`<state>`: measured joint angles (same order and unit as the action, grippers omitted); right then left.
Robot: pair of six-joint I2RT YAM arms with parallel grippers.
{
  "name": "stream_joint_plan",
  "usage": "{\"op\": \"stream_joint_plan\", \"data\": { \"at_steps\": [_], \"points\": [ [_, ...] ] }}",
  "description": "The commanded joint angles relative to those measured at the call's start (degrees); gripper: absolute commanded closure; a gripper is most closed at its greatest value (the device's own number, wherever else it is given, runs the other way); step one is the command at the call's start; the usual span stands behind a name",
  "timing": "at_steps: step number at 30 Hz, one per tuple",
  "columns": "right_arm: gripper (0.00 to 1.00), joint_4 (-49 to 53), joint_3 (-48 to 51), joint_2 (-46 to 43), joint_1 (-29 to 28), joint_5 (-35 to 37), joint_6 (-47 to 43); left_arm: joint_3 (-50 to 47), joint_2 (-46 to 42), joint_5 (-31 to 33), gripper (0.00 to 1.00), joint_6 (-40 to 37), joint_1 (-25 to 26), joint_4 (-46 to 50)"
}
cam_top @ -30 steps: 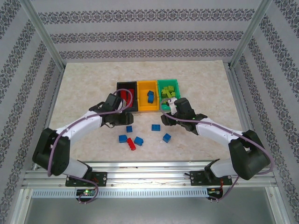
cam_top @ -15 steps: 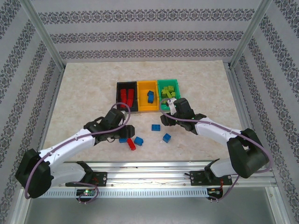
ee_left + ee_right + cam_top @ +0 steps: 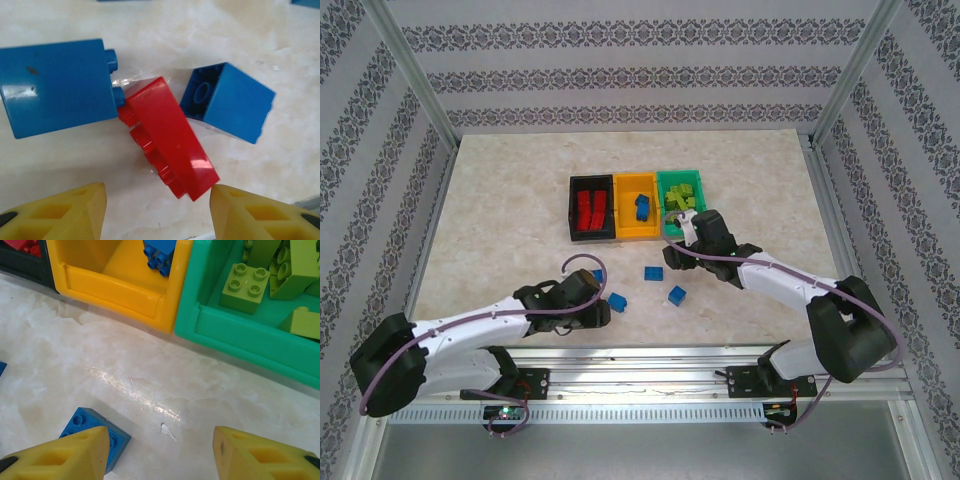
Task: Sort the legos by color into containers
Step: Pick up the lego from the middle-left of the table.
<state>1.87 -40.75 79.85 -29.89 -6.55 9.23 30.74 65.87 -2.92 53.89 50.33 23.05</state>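
My left gripper (image 3: 157, 210) is open and low over the table, its yellow fingers (image 3: 60, 215) on either side of the near end of a red lego (image 3: 170, 142) lying on its side. That lego touches a big blue lego (image 3: 57, 85), and another blue one (image 3: 235, 102) lies just to its right. From above, the left gripper (image 3: 600, 310) is near the front edge. My right gripper (image 3: 672, 250) hangs open and holds nothing, in front of the orange-yellow bin (image 3: 120, 285) and green bin (image 3: 240, 330). A blue lego (image 3: 95, 432) lies by its left finger.
The black bin (image 3: 590, 212) holds red legos. The orange-yellow bin (image 3: 638, 205) holds blue ones, and the green bin (image 3: 682, 195) lime ones. Loose blue legos lie at mid-table (image 3: 652, 272), to its right (image 3: 677, 294) and to its left (image 3: 598, 275).
My left arm has drawn back from the black bin toward the near edge and come down over the red lego. The right arm has not moved.
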Motion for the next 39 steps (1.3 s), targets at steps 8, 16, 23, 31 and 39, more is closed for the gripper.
{"op": "stream_joint_plan", "data": {
  "at_steps": [8,16,23,31,39],
  "points": [
    [0.42,-0.50,0.44,-3.18,-0.78,-0.13,0.88,6.09,6.79,9.10,0.43,7.93,5.76,1.85],
    [0.42,0.29,-0.27,-2.57,-0.94,-0.22,0.51,6.96,10.27,10.69,0.44,8.19,6.01,2.10],
    [0.42,0.27,-0.32,-2.39,-0.87,0.09,0.39,8.33,14.50,10.80,0.50,6.72,6.01,2.59],
    [0.42,0.05,-0.03,-2.93,-0.98,0.20,0.30,9.31,14.56,10.65,0.74,4.36,6.01,2.88],
    [0.42,-0.31,0.01,-2.92,-1.05,-0.13,0.47,9.70,8.97,11.69,0.80,2.92,6.01,4.45]
  ]
}}
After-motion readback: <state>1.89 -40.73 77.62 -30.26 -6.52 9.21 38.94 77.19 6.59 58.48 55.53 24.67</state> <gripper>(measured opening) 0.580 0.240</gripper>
